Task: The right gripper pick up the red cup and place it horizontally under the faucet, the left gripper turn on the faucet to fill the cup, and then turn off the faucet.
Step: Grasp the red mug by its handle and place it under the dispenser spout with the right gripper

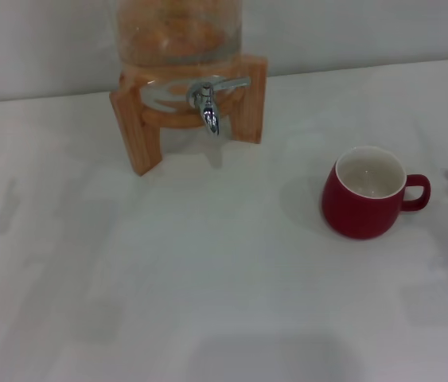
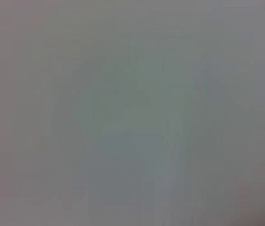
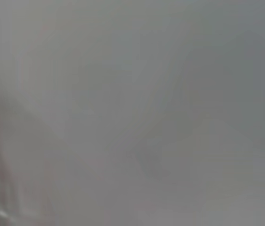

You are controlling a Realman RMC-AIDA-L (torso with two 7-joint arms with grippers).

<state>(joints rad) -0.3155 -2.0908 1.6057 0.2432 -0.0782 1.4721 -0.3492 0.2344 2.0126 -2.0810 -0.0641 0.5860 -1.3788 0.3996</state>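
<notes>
While the head view takes in the whole work surface, neither claw shows clearly in it. At the far right edge of that view, level with the red cup [image 1: 364,193], a small dark sliver pokes in; it is too little to say what it is, and whether the right gripper is spread or clenched cannot be told. No part of the left gripper appears in any view, so its state cannot be told either. Nothing grips or touches the cup or the tap.

The red cup stands upright on the white table [image 1: 208,302], to the right of centre, its white inside facing up and its loop handle pointing to the right. It looks empty, though a faint sheen inside is hard to read. It sits well apart from the faucet [image 1: 208,103], nearer the robot and off to the right of the spout.

The faucet juts from the front of the glass dispenser [image 1: 180,36] at the back of the table, its flat lever lying out to the right and its spout aimed down. No water runs from it. The dispenser rests in a wooden stand [image 1: 136,131] whose legs straddle the bare patch of table below the spout.

Both wrist views give mostly a pale, featureless surface.
</notes>
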